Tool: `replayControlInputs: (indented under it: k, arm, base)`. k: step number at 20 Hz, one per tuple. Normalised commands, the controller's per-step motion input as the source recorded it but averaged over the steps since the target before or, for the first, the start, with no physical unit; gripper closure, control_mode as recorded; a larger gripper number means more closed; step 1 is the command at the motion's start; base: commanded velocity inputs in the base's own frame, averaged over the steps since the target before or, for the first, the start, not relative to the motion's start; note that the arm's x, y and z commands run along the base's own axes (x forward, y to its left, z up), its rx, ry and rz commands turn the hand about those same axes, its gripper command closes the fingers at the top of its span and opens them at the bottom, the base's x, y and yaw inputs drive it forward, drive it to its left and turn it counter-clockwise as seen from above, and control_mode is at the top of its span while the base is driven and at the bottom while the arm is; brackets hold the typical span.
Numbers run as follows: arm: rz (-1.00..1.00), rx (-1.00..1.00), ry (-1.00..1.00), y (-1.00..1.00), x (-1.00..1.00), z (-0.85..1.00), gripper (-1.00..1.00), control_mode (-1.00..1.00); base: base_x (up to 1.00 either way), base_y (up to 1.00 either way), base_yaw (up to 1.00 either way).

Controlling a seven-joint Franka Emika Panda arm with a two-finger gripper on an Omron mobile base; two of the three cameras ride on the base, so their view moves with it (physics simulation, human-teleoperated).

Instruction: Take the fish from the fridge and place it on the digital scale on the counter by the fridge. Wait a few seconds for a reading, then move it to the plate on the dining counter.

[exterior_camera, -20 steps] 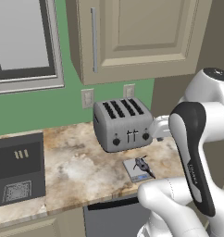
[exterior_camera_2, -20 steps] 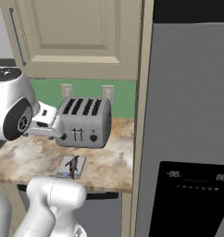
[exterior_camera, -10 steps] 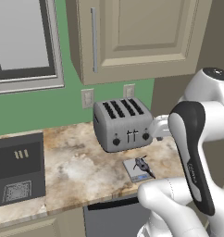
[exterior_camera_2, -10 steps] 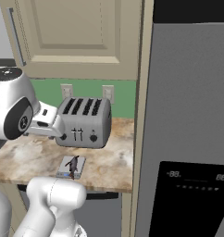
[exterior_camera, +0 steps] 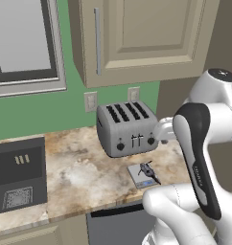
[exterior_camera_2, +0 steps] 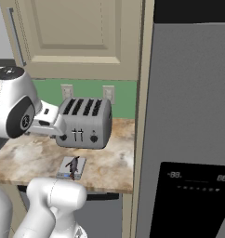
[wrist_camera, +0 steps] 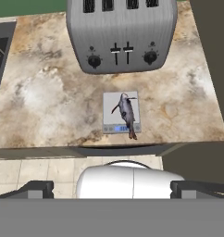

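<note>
Fish (wrist_camera: 127, 113) flat on digital scale (wrist_camera: 121, 112), long axis near-to-far, tail overhanging near edge, just in front of toaster (wrist_camera: 121, 32) on worktop (wrist_camera: 44, 102). Jaws released, spread wide, holding nothing.

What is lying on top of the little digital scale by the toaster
The fish lies lengthwise on the digital scale, its tail hanging over the front edge. It covers part of the scale's display strip, so no reading can be made out.

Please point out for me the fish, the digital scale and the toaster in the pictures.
fish (wrist_camera: 127, 111), hand view, on the middle of its body.
digital scale (wrist_camera: 111, 102), hand view, on the bare pad left of the fish.
toaster (wrist_camera: 121, 44), hand view, on its front face above the levers.
</note>
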Motion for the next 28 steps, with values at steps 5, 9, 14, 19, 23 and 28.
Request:
replayControlInputs:
  k: [5, 9, 14, 19, 23, 28]
  arm:
    - [0.0, 0.0, 0.0, 0.0, 0.05, 0.0, -1.0, -1.0]
    - [0.0, 0.0, 0.0, 0.0, 0.01, 0.0, -1.0, -1.0]
    - [0.0, 0.0, 0.0, 0.0, 0.0, 0.0, -1.0, -1.0]
    - [0.0, 0.0, 0.0, 0.0, 0.0, 0.0, -1.0, -1.0]
    - [0.0, 0.0, 0.0, 0.0, 0.0, 0.0, -1.0, -1.0]
    - [0.0, 0.0, 0.01, 0.0, 0.03, -0.11, -1.0, -1.0]
  base:
    - [0.0, 0.0, 0.0]
    - [0.0, 0.0, 0.0]
    - [0.0, 0.0, 0.0]
    - [0.0, 0.0, 0.0]
    - [0.0, 0.0, 0.0]
    - [0.0, 0.0, 0.0]
